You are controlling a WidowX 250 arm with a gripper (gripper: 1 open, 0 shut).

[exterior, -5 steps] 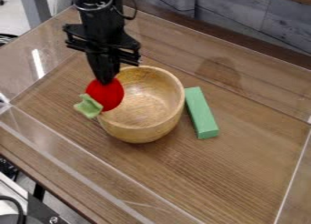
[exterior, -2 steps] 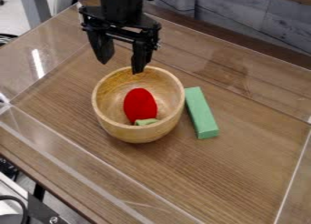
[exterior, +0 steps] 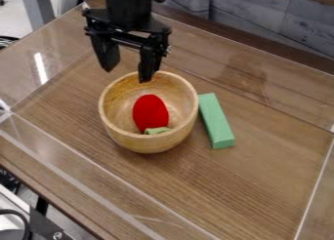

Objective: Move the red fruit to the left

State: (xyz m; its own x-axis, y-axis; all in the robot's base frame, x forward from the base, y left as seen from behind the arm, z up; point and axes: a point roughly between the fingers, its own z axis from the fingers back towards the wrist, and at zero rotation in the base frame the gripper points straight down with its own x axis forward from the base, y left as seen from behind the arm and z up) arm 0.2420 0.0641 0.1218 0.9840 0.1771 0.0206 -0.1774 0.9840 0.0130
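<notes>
The red fruit [exterior: 150, 111] lies inside the wooden bowl [exterior: 117, 127], resting on the bowl's floor roughly at its centre, with its light green leafy cap [exterior: 156, 131] pointing toward the near rim. Nothing grips the fruit; it lies free of the arm. The bowl sits upright on the wood-grain bench [exterior: 248, 195], its rim round and unobstructed on the near side. Just beside the bowl, on its right in the view, a green rectangular block [exterior: 216, 121] lies flat on the bench, its long side running along the bowl's wall; whether block and bowl touch cannot be told. Above the bowl's far rim hangs the gripper [exterior: 128, 60], a black assembly pointing straight down, with its jaws spread wide and nothing between them. The right finger tip stands above the far part of the bowl's opening and the left one outside the rim, both clear of the fruit. A low transparent wall [exterior: 39, 171] surrounds the work area, its edges showing along the near and left sides. Behind the bench, dark and grey shapes are visible but too indistinct to identify.
</notes>
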